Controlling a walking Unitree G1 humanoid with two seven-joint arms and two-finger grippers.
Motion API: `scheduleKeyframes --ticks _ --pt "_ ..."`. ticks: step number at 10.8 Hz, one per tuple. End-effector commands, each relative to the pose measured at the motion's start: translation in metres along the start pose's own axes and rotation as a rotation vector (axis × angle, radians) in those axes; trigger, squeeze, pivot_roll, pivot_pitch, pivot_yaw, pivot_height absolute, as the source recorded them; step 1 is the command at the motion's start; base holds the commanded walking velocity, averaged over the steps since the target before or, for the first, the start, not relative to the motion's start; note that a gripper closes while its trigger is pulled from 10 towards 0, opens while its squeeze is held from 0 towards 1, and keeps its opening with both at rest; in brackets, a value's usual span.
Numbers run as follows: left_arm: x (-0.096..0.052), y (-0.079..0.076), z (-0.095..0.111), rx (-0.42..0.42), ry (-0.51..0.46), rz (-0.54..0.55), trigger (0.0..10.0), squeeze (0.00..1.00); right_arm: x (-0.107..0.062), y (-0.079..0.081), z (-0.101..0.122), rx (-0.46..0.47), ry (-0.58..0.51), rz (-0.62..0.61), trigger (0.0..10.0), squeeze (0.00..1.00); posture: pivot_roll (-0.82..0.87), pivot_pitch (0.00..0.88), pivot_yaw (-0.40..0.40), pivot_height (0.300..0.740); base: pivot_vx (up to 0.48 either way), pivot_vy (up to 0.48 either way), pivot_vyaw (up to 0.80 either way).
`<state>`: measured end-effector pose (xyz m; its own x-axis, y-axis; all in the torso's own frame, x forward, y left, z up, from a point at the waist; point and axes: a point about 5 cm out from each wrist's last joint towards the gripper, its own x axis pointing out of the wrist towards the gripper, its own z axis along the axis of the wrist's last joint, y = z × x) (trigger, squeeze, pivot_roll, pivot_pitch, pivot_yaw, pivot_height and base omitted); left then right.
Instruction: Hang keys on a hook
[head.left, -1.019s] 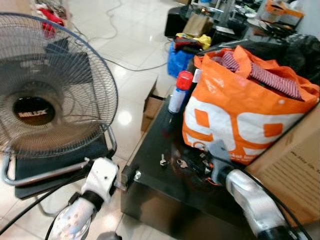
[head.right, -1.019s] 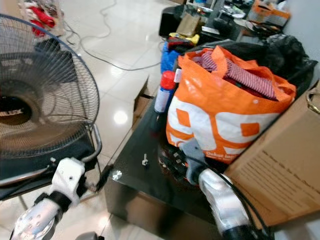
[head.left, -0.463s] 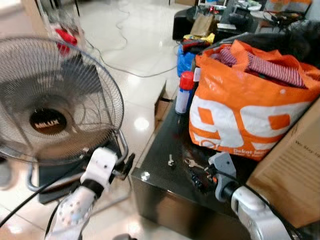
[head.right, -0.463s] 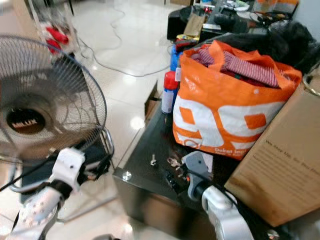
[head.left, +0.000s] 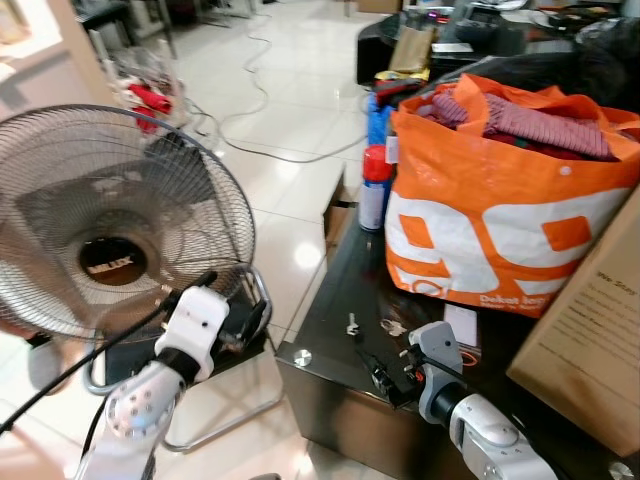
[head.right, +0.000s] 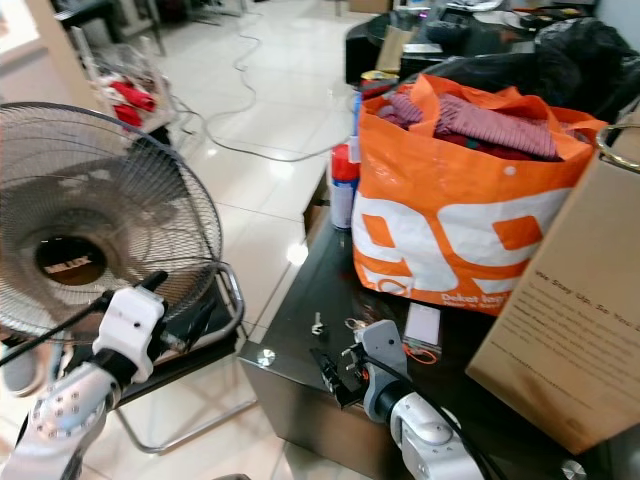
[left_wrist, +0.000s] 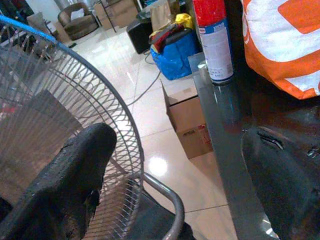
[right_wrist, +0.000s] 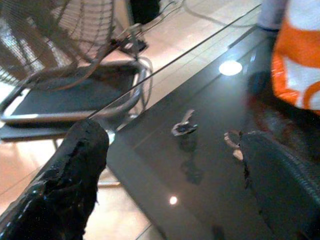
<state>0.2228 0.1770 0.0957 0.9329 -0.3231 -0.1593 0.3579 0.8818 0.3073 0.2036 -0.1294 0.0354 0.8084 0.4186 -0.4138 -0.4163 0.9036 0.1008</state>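
Note:
Two small keys lie on the black glass table (head.left: 330, 300): one key (head.left: 352, 325) and a second key with a ring (head.left: 393, 327) just beside it. In the right wrist view the same key (right_wrist: 184, 127) and ringed key (right_wrist: 232, 140) lie between and beyond the fingers. My right gripper (head.left: 388, 372) hovers low over the table's front edge, a little short of the keys, open and holding nothing. My left gripper (head.left: 248, 322) is open beside the fan, left of the table's corner.
A large standing fan (head.left: 115, 230) is close on the left. An orange bag (head.left: 500, 220) full of clothes, a red-capped spray can (head.left: 375, 185) and a cardboard box (head.left: 590, 340) crowd the table's back and right. A small carton (head.left: 340, 215) and cables lie on the tiled floor.
The camera has pulled back and risen. My right gripper has moved toward the table's front edge. The keys still lie on the glass.

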Motion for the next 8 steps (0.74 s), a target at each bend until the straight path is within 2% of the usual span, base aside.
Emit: scheduleKeyframes --ticks 1,4,6,7,8 --pt "-0.001 0.008 -0.002 0.004 0.009 0.018 10.0 0.00 0.001 -0.004 0.004 -0.009 -0.021 -0.034 10.0 0.00 0.00 0.000 0.138 0.740 0.000 0.000 0.00" --pt "0.000 0.002 -0.003 -0.022 0.018 0.027 10.0 0.00 0.004 -0.026 0.010 -0.009 -0.063 -0.143 10.0 0.00 -0.01 0.000 0.146 0.740 0.000 0.000 0.00" --pt "-0.003 -0.008 -0.009 -0.081 0.021 0.051 10.0 0.00 0.003 -0.039 0.015 -0.035 -0.093 -0.224 10.0 0.00 -0.05 0.000 0.101 0.740 0.000 0.000 0.00" --pt "0.003 -0.006 -0.017 -0.104 0.037 0.086 10.0 0.00 0.007 -0.042 0.013 -0.019 -0.088 -0.266 10.0 0.25 -0.05 0.000 0.076 0.740 0.000 0.000 0.00" --pt "0.009 -0.010 -0.017 -0.098 0.031 0.059 10.0 0.00 0.014 -0.043 0.007 0.006 -0.065 -0.260 10.0 1.00 -0.05 0.000 0.055 0.740 0.000 0.000 0.00"
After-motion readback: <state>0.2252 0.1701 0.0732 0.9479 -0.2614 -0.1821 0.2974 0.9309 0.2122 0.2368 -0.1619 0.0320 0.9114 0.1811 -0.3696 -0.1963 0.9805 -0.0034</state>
